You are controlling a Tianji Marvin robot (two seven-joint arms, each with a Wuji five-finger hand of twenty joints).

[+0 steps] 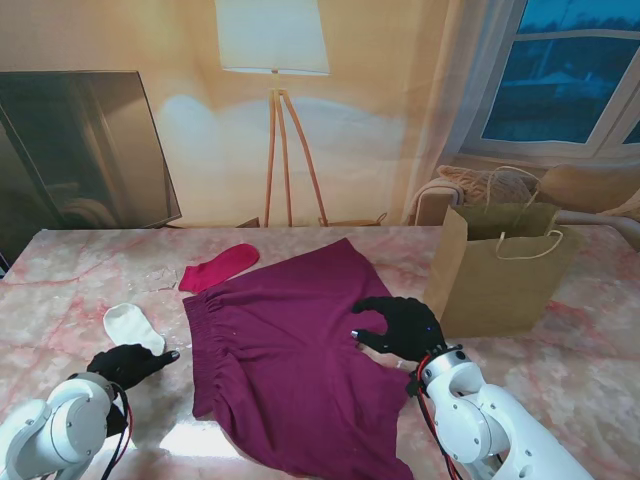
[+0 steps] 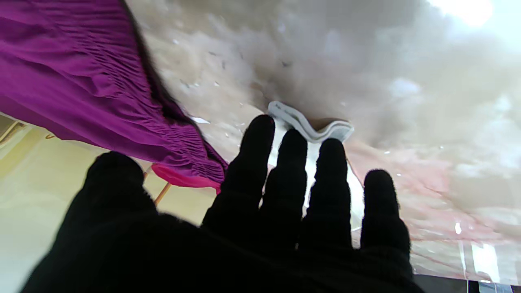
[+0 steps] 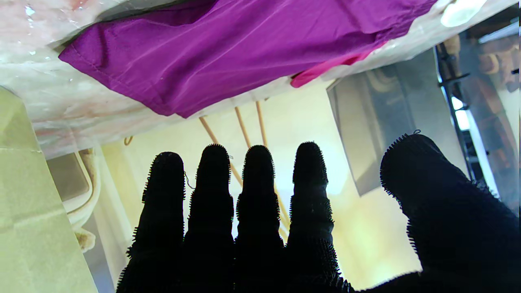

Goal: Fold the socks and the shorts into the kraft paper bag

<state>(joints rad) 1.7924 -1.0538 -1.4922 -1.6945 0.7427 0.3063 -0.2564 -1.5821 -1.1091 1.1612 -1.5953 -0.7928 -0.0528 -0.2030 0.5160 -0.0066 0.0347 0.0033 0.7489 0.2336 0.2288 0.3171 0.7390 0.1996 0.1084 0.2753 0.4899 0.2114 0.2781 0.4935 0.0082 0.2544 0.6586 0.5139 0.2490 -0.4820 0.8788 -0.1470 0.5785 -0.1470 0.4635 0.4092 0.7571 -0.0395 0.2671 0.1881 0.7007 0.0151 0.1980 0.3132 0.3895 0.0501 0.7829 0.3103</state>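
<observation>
Over on the left, the left hand (image 1: 130, 363) hovered low by the white sock (image 1: 134, 326), fingers spread and holding nothing; the wrist view showed its fingertips (image 2: 259, 134) just short of the sock's curled edge (image 2: 313, 128). That sock lay flat and unfolded. A little farther from me, the pink sock (image 1: 219, 267) was stretched out too, touching the waistband corner of the shorts (image 1: 290, 350). The shorts themselves were spread wide across the middle of the table, rumpled but not folded. Well above their right edge hovered the right hand (image 1: 400, 327), fingers straight and apart in its wrist view (image 3: 260, 228), gripping nothing that I could see. Then the kraft paper bag (image 1: 497, 275) stood upright at the right, mouth open, handles up, nothing visibly inside from this angle.

So by my reckoning nothing was done yet: two socks and the shorts all to fold, all to pack.

The table (image 1: 590, 350) was glossy pink marble, throwing back glare near me. Behind it, a dark screen (image 1: 85, 150) on the left, a tripod floor lamp (image 1: 275, 90) lit in the middle, and a window (image 1: 570, 75) showing dusk-blue on the right.
</observation>
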